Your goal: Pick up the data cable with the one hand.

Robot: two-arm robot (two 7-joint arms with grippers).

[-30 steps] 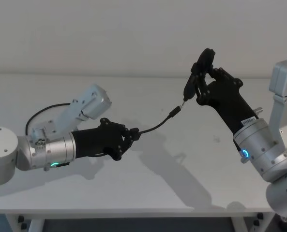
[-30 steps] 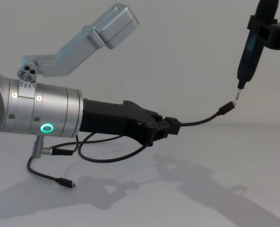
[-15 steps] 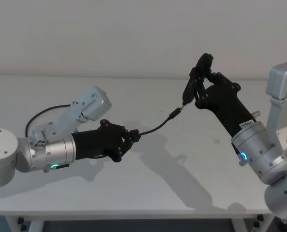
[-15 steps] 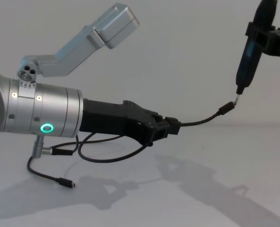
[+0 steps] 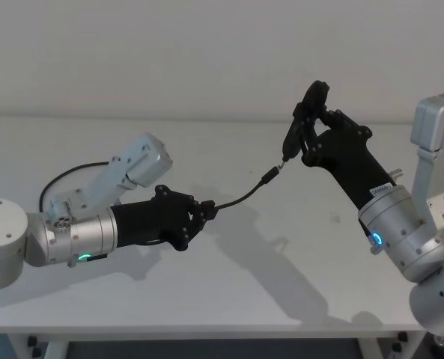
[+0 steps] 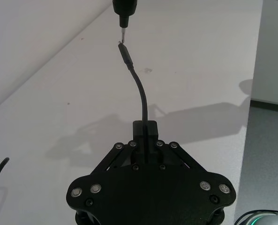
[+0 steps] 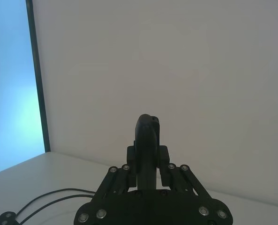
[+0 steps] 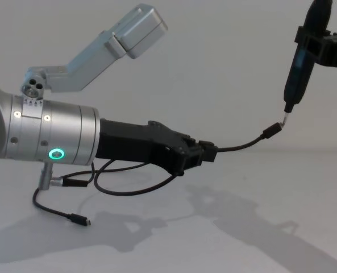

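The data cable lies mostly slack on the table under the left arm, with 1 loop trailing back toward the robot and a small free plug resting on the surface. Its other end is off the table: the left gripper is closed on the cord, and from there a short stretch of cord arcs up and forward to a small connector held in the air.

The right gripper is raised over the far side of the table, clamped on a slim dark tool whose thin metal tip touches, or all but touches, that connector.

The pick-up itself looks done. To finish it well, the left gripper should keep a firm, steady clamp on the cord and avoid twisting, since the free stretch of cord is springy and the connector will swing with any wrist motion. Any further lift should be slow so the slack loops drag cleanly instead of snagging under the arm.

Compared with 1 second ago, the tool tip has closed the small gap to the connector, the right arm has shifted slightly, and the left gripper and cable have stayed put.
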